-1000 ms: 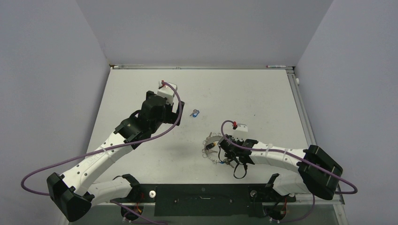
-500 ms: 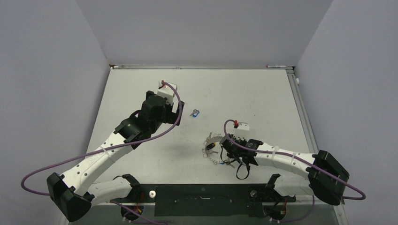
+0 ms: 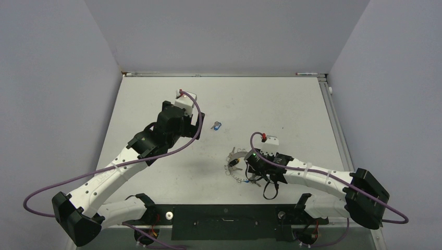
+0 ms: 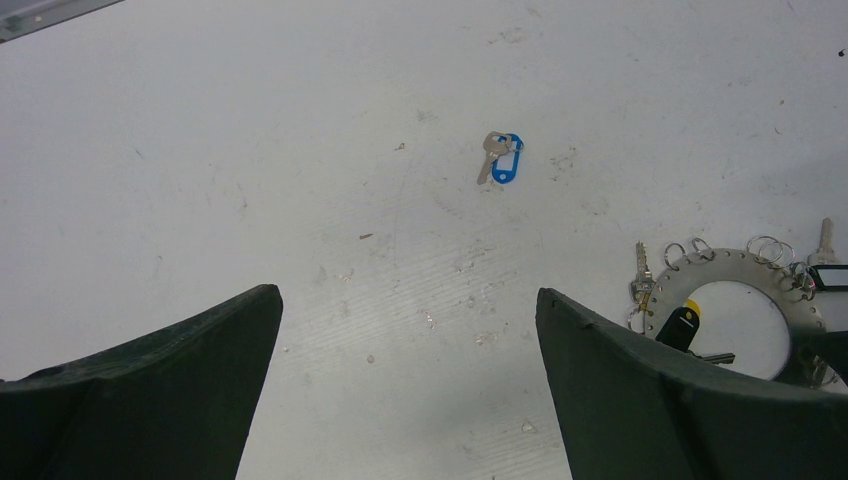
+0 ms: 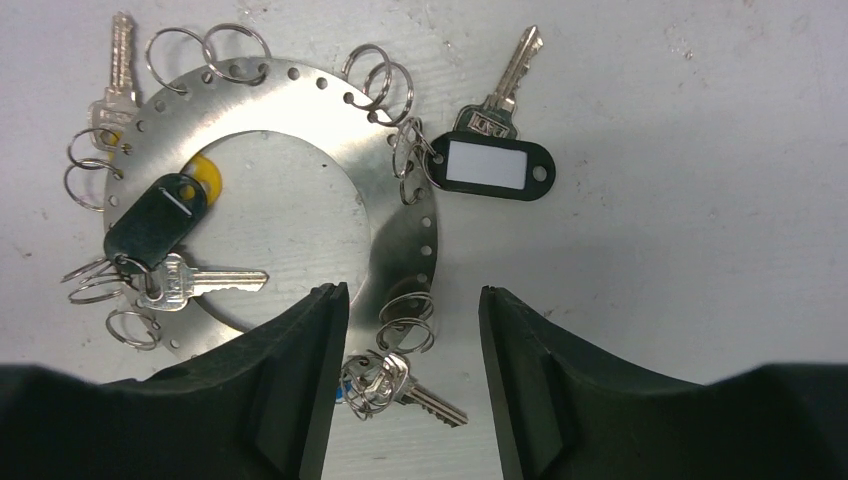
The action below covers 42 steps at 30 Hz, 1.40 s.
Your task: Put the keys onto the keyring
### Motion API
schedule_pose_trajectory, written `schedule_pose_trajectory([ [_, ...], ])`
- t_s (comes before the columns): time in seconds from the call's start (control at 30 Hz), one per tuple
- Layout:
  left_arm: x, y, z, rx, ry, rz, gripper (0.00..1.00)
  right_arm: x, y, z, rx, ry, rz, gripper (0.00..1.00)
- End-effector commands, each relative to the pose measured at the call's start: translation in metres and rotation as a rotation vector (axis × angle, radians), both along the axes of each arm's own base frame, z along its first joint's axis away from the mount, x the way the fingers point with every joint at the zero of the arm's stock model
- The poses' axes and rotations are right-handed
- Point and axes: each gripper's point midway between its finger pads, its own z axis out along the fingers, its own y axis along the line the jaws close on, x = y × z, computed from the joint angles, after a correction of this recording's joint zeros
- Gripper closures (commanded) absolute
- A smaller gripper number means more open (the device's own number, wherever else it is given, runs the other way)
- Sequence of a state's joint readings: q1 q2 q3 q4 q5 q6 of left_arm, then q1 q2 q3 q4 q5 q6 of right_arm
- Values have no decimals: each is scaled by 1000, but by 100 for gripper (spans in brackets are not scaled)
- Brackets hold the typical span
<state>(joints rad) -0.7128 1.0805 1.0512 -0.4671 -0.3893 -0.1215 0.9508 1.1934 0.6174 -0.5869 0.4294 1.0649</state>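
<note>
Keyring [image 5: 300,110]: a flat metal hoop with small holes along its rim. It lies flat on the table [image 4: 200,150], in front of the right arm.
Small split rings [image 5: 235,45]: several hang from the holes all around the rim of the hoop.
Inside the hoop opening: a black tag [image 5: 155,220] lies partly over a yellow tag [image 5: 205,175]. Just below them a silver key [image 5: 205,283] points to the right.
Outside the hoop, upper right: a key with a black tag and white label [image 5: 495,165], joined to the rim by a split ring.
Outside the hoop, upper left: one silver key [image 5: 120,70] lies upright at the rim.
Outside the hoop, bottom: a further key [image 5: 420,395] on a bunch of rings, with a bit of blue beside it.
Loose key with blue tag [image 4: 503,160]: it lies alone on the table, well apart from the hoop and between the two arms.
Right gripper [image 5: 412,320]: the fingers [image 5: 300,380] stand apart, one on each side of the lower right rim. They pinch nothing.
Left gripper [image 4: 407,293]: the fingers [image 4: 150,390] are spread wide and hold nothing. It hangs above the bare table, with the loose key ahead of it.
</note>
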Motion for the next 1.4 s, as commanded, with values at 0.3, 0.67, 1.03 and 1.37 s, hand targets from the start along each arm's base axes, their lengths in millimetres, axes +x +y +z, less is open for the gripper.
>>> schedule_pose_trajectory([
  [0.3,1,-2,15,-28,-50,-3,3,1,8,-15,-36,37,-54,54],
  [0.67,-1,-2,19,-32,-59,-8,3,-4,7,-14,-76,46,-47,75],
  [1.03,-1,-3,18,-32,-59,-9,3,-15,19,-2,-36,23,-21,95],
  [1.37,-1,-2,18,-30,-57,-7,3,-4,35,42,5,-127,43,95],
])
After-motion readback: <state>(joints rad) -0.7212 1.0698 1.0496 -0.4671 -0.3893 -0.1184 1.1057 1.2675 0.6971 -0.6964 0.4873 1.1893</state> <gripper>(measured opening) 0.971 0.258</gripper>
